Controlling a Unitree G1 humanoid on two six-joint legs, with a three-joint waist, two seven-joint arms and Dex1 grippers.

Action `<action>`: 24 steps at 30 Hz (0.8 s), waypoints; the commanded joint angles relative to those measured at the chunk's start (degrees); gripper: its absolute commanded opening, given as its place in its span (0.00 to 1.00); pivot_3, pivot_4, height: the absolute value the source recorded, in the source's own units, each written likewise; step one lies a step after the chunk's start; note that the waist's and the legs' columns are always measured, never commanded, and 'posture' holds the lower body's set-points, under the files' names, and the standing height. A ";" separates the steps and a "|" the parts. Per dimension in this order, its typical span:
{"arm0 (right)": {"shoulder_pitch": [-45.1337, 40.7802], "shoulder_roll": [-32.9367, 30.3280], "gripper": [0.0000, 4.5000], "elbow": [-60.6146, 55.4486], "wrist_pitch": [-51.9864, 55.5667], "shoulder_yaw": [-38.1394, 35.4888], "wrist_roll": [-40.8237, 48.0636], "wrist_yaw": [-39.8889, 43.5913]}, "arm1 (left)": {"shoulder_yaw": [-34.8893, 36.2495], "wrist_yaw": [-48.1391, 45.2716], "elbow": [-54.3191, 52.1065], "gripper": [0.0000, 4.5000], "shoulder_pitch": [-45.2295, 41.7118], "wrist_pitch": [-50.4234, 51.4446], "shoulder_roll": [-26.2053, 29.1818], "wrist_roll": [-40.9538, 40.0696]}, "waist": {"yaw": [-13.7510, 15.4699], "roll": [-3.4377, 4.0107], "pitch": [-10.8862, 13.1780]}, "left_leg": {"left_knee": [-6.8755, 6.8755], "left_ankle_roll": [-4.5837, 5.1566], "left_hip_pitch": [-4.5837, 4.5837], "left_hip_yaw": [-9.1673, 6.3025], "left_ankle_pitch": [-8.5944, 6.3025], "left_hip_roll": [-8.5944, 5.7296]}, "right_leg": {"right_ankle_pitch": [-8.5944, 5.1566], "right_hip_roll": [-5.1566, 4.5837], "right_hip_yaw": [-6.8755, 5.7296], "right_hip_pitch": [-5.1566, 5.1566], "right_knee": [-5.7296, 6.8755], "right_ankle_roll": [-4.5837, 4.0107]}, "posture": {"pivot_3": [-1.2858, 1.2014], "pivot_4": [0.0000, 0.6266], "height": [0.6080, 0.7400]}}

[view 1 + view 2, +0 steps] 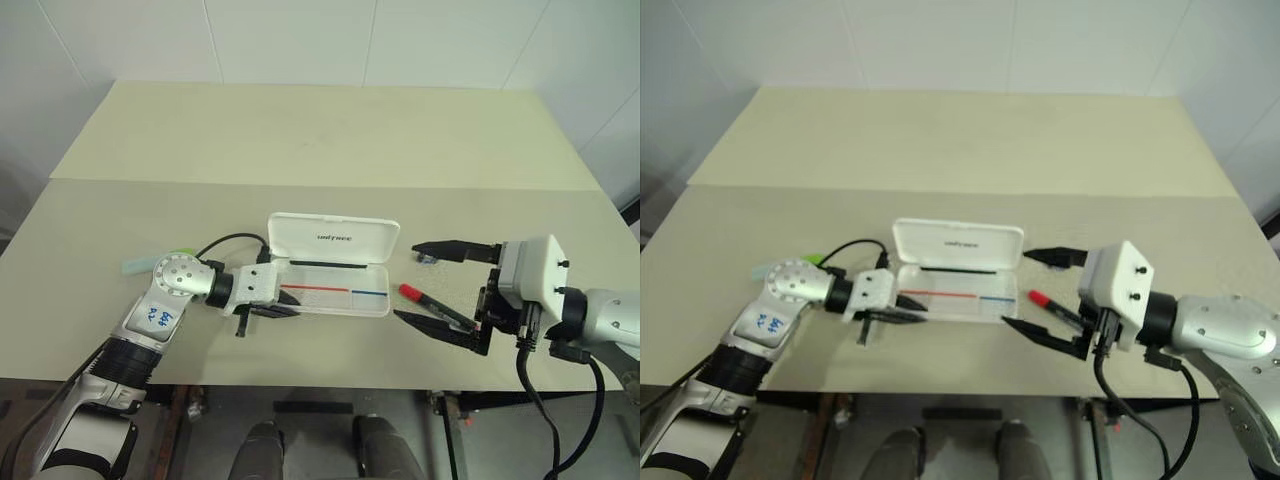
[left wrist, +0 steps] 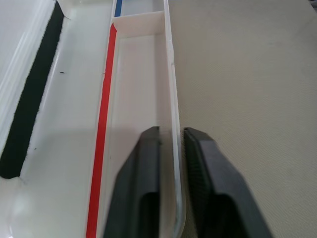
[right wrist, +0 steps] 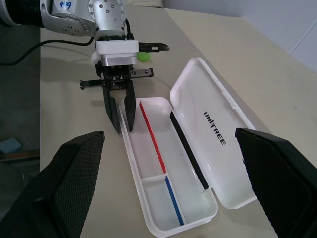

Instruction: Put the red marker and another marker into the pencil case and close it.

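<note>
in the left eye view the white pencil case (image 1: 330,268) lies open on the bench (image 1: 300,140), its raised lid printed with small dark lettering too small to read here. the left gripper (image 1: 287,312) sits at the case's near left corner. the right gripper (image 1: 425,285) hovers with its fingers spread wide, holding nothing; the red marker (image 1: 428,303) lies on the bench between them, just right of the case. a light-green marker (image 1: 180,253) peeks out behind the left arm.

in the left wrist view the left fingers (image 2: 141,188) stand slightly apart astride the case's near wall, not visibly pinching it; a red stripe runs along the empty tray.

in the right wrist view the lid reads "unitree"; the tray holds no pens, only red and blue stripes and a black strip.
</note>
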 commanded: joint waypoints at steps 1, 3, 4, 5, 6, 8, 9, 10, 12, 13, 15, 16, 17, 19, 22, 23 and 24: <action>-1.05 -0.01 1.00 0.63 -1.34 0.35 -0.83 -0.40 | 0.53 0.46 -2.49 0.48 0.90 0.42 0.38 -0.52 | 0.01 0.00 0.00 | 0.00 0.00 0.00 0.00 0.00 0.00 | 0.00 0.00 0.00 0.00 0.00 0.00 | 0.52 0.24 1.00; -1.09 0.13 1.00 0.96 -1.61 0.57 -1.22 -0.27 | 0.88 -0.11 -3.10 0.63 1.03 0.82 0.40 -1.58 | 0.03 0.00 0.00 | -0.01 0.00 0.00 0.00 0.00 0.00 | 0.00 0.00 0.00 0.00 0.00 0.00 | 0.52 0.24 1.00; -1.08 0.27 1.00 1.08 -1.70 0.72 -1.39 -0.30 | 1.20 -0.68 -3.64 0.70 1.11 1.30 0.50 -2.51 | 0.03 0.00 0.00 | -0.01 0.00 -0.01 0.00 0.00 0.00 | 0.00 0.00 0.00 -0.01 0.00 0.00 | 0.52 0.24 1.00; -1.08 0.36 1.00 1.16 -1.77 0.83 -1.50 -0.33 | 1.42 -1.06 -4.03 0.70 1.17 1.67 0.56 -3.13 | 0.03 0.00 0.00 | -0.01 0.00 -0.01 0.00 0.00 0.00 | 0.00 0.00 0.00 -0.01 0.00 0.00 | 0.52 0.24 1.00; -1.09 0.58 1.00 1.42 -1.96 1.18 -1.75 -0.37 | 2.23 -2.48 -5.04 0.70 1.28 2.56 0.76 -5.29 | 0.03 0.00 0.00 | -0.02 0.00 -0.01 0.00 0.00 0.00 | 0.00 0.00 0.00 -0.01 0.00 0.00 | 0.52 0.24 1.00; -1.05 0.92 1.00 1.74 -2.28 1.71 -2.06 -0.46 | 3.44 -4.41 -6.53 0.70 1.48 3.95 1.20 -8.32 | 0.02 0.00 0.00 | -0.02 0.00 -0.02 0.00 0.00 0.00 | 0.00 0.00 0.00 -0.01 0.00 0.00 | 0.52 0.24 1.00; -1.02 1.13 1.00 1.99 -2.50 2.06 -2.23 -0.52 | 4.29 -5.15 -7.21 0.70 1.46 4.77 1.47 -9.89 | 0.01 0.00 0.00 | -0.02 0.00 -0.02 0.00 0.00 0.00 | 0.00 0.00 0.00 -0.01 -0.01 -0.01 | 0.52 0.24 1.00; -0.99 1.36 1.00 2.23 -2.67 2.32 -2.41 -0.54 | 5.04 -5.44 -7.62 0.70 1.38 5.29 1.65 -10.93 | -0.01 0.00 0.00 | -0.02 0.00 -0.03 0.00 0.00 0.00 | 0.00 0.00 0.00 -0.03 -0.01 -0.01 | 0.52 0.24 1.00; -0.92 1.80 1.00 2.73 -2.96 2.71 -2.77 -0.45 | 6.29 -6.04 -8.36 0.70 1.16 6.81 2.07 -12.87 | -0.05 0.00 0.00 | -0.02 0.00 -0.02 0.00 0.00 0.00 | 0.00 0.00 0.00 -0.02 0.00 -0.01 | 0.52 0.24 1.00; -0.91 1.94 1.00 2.88 -3.04 2.79 -2.88 -0.40 | 6.60 -6.25 -8.63 0.70 1.12 7.38 2.24 -13.47 | -0.04 0.00 0.00 | -0.02 0.00 -0.02 0.00 0.00 0.01 | 0.00 0.00 0.00 -0.03 0.00 -0.01 | 0.52 0.24 1.00; -0.73 2.30 1.00 3.45 -3.41 3.10 -3.34 -0.35 | 7.68 -6.56 -9.43 0.70 1.03 7.96 2.71 -14.90 | -0.04 0.00 0.00 | -0.01 0.00 -0.02 0.00 0.00 0.00 | 0.00 -0.01 0.00 -0.02 0.00 -0.01 | 0.52 0.24 1.00; -0.61 2.42 1.00 3.75 -3.66 3.25 -3.62 -0.30 | 8.26 -6.70 -9.91 0.70 1.00 8.23 2.97 -15.67 | -0.04 0.00 0.00 | -0.01 0.00 -0.02 0.00 0.00 0.00 | 0.00 0.00 0.00 -0.02 0.00 -0.01 | 0.52 0.24 1.00; -0.50 2.50 1.00 4.06 -3.74 3.26 -3.78 -0.30 | 8.95 -6.77 -10.39 0.70 0.87 8.71 3.12 -16.59 | -0.04 0.00 0.00 | -0.01 0.00 -0.02 0.00 0.00 0.00 | 0.00 0.00 0.00 -0.02 0.00 -0.01 | 0.52 0.24 1.00; 0.01 2.28 1.00 4.76 -3.60 2.81 -3.93 -0.22 | 10.05 -6.79 -11.14 0.78 0.57 9.37 3.41 -17.75 | -0.03 0.00 0.00 | -0.02 0.00 -0.02 0.00 0.00 0.00 | -0.01 -0.01 0.00 -0.02 -0.01 -0.01 | 0.52 0.24 1.00; 1.83 0.50 1.00 7.12 -2.55 0.90 -4.86 0.43 | 11.28 -6.89 -11.43 0.96 -0.40 9.85 4.23 -18.48 | 0.02 0.00 0.00 | -0.02 0.00 -0.03 0.00 0.00 0.00 | -0.01 -0.01 0.00 -0.02 -0.02 -0.01 | 0.52 0.24 1.00; 2.62 -0.61 1.00 8.07 -2.44 0.08 -5.44 1.20 | 11.68 -6.67 -11.30 0.99 -0.96 10.32 4.46 -18.74 | 0.11 0.01 0.01 | -0.02 0.00 -0.03 0.00 0.00 0.00 | -0.01 -0.01 0.00 -0.02 -0.02 -0.01 | 0.52 0.24 1.00; 3.30 -1.67 1.00 8.78 -1.81 -0.75 -5.57 1.63 | 12.03 -6.19 -11.06 0.99 -1.48 10.04 4.50 -18.58 | 0.15 0.01 0.01 | -0.01 0.00 -0.03 0.00 0.00 -0.01 | -0.01 -0.01 0.00 -0.02 -0.02 -0.01 | 0.52 0.24 1.00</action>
